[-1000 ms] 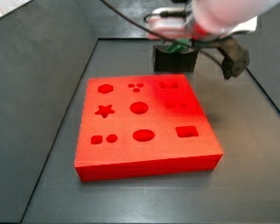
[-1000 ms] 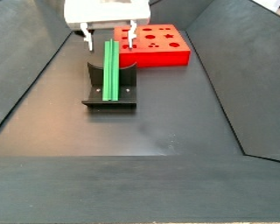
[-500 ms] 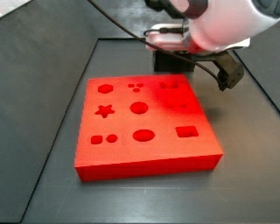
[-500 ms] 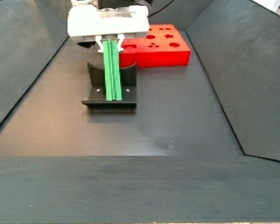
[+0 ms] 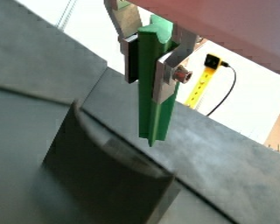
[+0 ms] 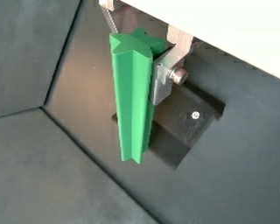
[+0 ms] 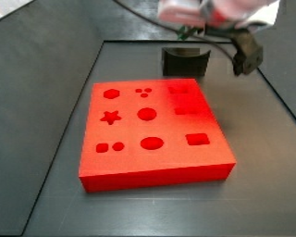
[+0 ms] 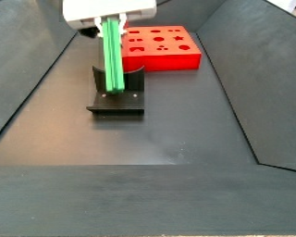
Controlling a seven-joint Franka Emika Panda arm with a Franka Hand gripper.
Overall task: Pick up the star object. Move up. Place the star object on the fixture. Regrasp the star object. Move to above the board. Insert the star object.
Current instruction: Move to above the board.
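The gripper (image 8: 111,17) is shut on the upper end of the green star object (image 8: 114,56), which is held at a slant just above the dark fixture (image 8: 117,100). In both wrist views the silver fingers (image 5: 171,74) (image 6: 166,77) clamp the star object (image 5: 152,92) (image 6: 129,101); its lower end is clear of the fixture (image 5: 101,171) (image 6: 184,131). In a side view the gripper (image 7: 198,26) is blurred above the fixture (image 7: 184,62) and the star object is mostly hidden. The red board (image 7: 151,130) (image 8: 163,48) with shaped cut-outs lies beside the fixture.
Sloped dark walls (image 8: 40,83) enclose the floor on both sides. A black cable bundle (image 7: 247,56) hangs from the wrist beside the fixture. A yellow tape and cable (image 5: 213,74) lie beyond the floor's edge.
The gripper came down from open around the star object on the fixture, shut on it, and has risen with it; the star object is now held at a slant above the fixture.
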